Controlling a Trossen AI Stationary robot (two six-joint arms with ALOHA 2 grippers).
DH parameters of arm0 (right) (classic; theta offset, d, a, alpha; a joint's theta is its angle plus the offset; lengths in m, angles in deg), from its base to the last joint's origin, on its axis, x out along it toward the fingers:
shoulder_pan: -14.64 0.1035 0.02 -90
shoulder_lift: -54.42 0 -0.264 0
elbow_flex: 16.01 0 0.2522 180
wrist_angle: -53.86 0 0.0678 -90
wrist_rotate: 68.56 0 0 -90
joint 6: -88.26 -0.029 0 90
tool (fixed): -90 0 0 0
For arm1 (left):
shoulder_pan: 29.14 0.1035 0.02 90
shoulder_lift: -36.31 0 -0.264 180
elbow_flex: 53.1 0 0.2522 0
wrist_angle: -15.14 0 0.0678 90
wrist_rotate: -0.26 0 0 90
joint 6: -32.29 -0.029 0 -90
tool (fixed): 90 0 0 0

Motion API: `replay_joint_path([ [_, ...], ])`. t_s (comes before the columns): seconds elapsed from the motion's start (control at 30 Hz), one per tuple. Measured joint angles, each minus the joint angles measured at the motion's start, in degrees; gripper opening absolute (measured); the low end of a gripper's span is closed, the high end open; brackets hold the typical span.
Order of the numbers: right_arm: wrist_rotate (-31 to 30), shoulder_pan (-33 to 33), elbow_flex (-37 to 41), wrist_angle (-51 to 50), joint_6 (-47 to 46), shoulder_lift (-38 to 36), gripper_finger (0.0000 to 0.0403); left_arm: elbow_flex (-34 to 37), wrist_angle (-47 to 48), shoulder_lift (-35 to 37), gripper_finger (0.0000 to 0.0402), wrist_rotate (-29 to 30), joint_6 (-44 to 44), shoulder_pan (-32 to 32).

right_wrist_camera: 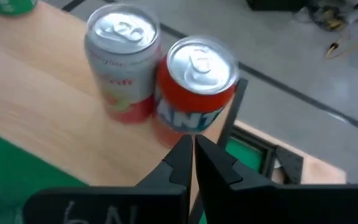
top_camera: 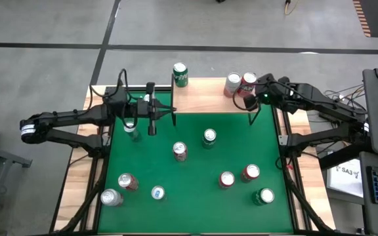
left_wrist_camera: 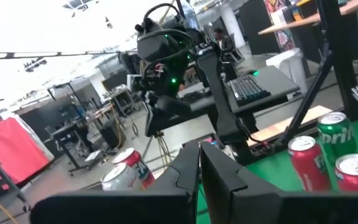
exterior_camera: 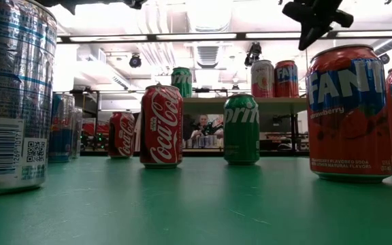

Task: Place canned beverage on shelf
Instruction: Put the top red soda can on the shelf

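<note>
shelf (top_camera: 202, 97), high view: wooden board along the counter's (top_camera: 195, 196) far edge, carrying a green can (top_camera: 180, 75) and two cans at right; right pincer (top_camera: 245, 99) pressed together beside them, left pincer (top_camera: 152, 129) pressed together over green felt. right wrist view: orange fanta can (right_wrist_camera: 194, 93) touching a silver can (right_wrist_camera: 122, 62) on the board.

Three cans stand on the shelf (top_camera: 202, 95): a green can (top_camera: 180, 75) near its left end, two cans (top_camera: 240, 83) touching near its right end.
</note>
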Motion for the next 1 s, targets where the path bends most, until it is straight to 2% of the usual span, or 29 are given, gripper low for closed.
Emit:
replay_joint_path([
  [0.17,9.98,0.00,0.00,-0.01,-4.53,0.49,0.0011,0.00,0.02,-1.28,0.0000,0.02,3.95,0.00],
  [0.27,12.30,0.00,0.00,0.25,-6.02,1.20,0.0011,0.00,-0.64,-2.31,0.0000,0.00,8.14,0.00],
  [0.53,8.91,-0.13,0.23,0.75,-6.72,4.27,0.0011,0.00,-8.06,-5.65,0.0000,-0.04,19.68,-0.11],
  [0.63,2.58,-0.13,0.26,0.80,-7.81,5.26,0.0011,0.00,-10.65,-6.92,0.0000,-0.04,20.79,-0.11],
  [1.0,-0.56,-0.17,0.53,0.84,-7.24,6.68,0.0011,0.00,-16.68,-9.01,0.0000,0.04,21.58,-0.11],
])
